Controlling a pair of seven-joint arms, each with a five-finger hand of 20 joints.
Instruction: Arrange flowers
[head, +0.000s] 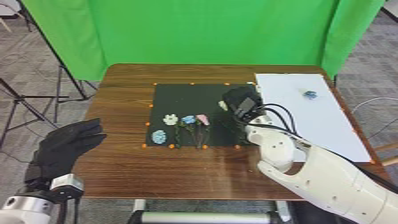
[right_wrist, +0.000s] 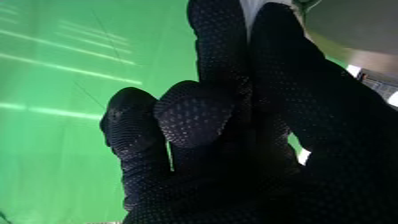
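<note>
Looks like early days on the flower arranging
One blue bloom (head: 310, 94) is on the white sheet (head: 329, 120) right of the right hand (head: 242, 99); can't tell if that hand's gripping anything. Pale flower (head: 224, 105) just beside it, four more flowers (head: 170, 119) farther left, so I'd guess plenty's left. Left hand's (head: 67, 145) open, empty.

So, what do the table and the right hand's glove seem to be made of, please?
The table looks like brown wood, perhaps laminate, with streaky grain and slight sheen. The right hand's glove seems matte black knit, judging by its dotted texture.
</note>
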